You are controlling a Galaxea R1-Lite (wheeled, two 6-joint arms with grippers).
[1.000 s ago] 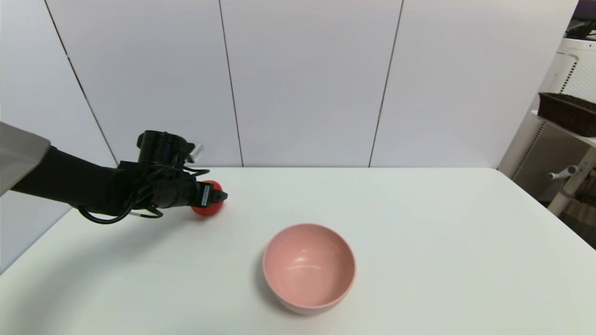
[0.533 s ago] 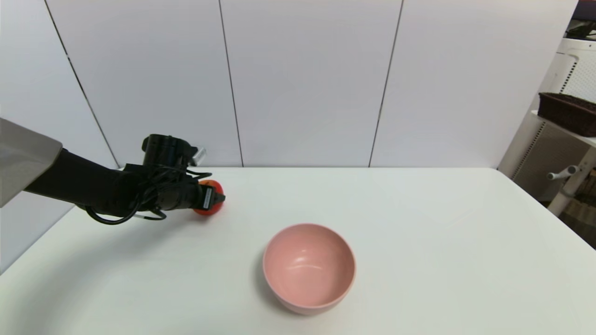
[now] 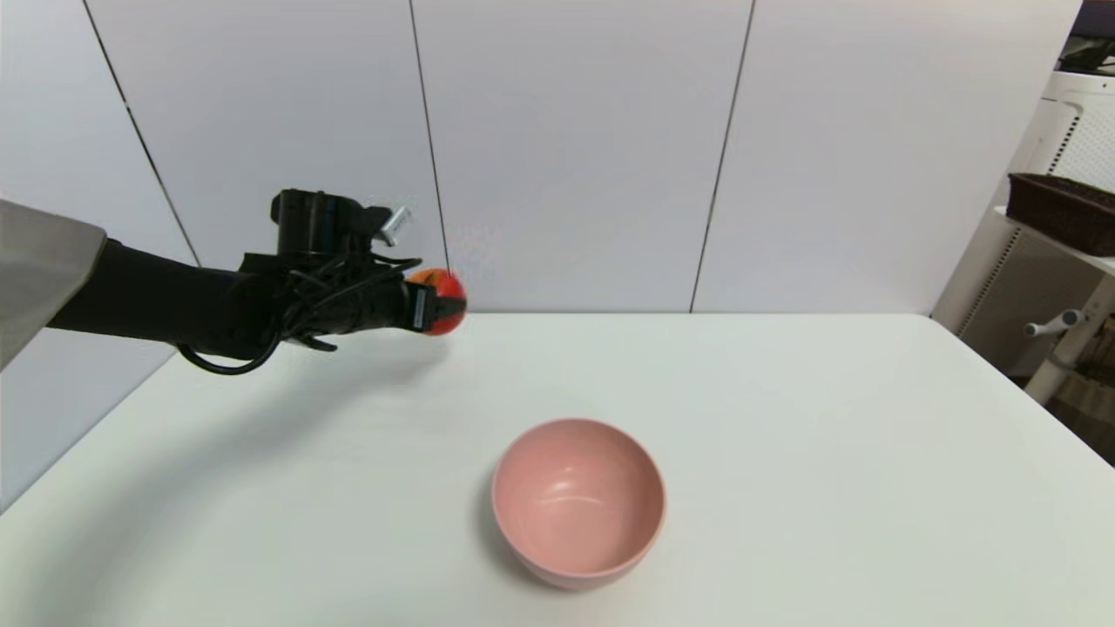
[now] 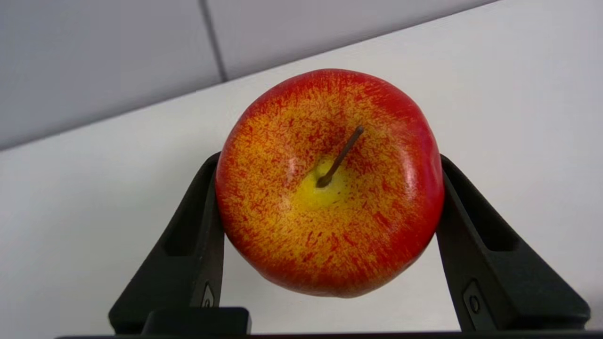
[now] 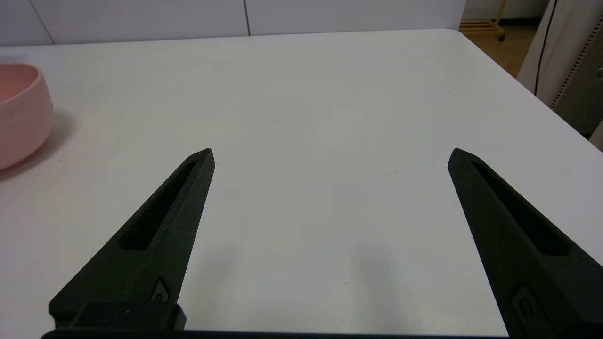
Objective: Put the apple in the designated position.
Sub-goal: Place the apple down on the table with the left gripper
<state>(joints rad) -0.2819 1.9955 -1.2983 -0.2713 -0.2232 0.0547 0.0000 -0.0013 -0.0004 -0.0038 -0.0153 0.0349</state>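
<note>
The left end effector [image 3: 440, 303] is closed on the round red apple with yellow-orange mottling and a short dark stem [image 3: 438, 300]. In the left wrist view its two black fingers [image 4: 200, 235] press the fruit's opposite flanks a little below its widest girth, stem end turned toward the camera. The hold spans most of the available opening, and nothing else touches the apple, which hangs in the air above the far-left part of the glossy white table [image 3: 784, 418], at about ten o'clock from the pink round plastic bowl [image 3: 577, 498] and well apart from it.

The step in hand looks like the carry toward the place that serves as the target; I cannot tell where that place lies. To do it well, keep the squeeze steady, since a smooth round fruit gripped low on its curve could slip out. Travel level, lower until the apple is supported at the target, then release slowly so it does not roll.

The right end effector [image 5: 330, 155] is parked low over the table at roughly half past four from the bowl, fingers spread wide and holding nothing.
</note>
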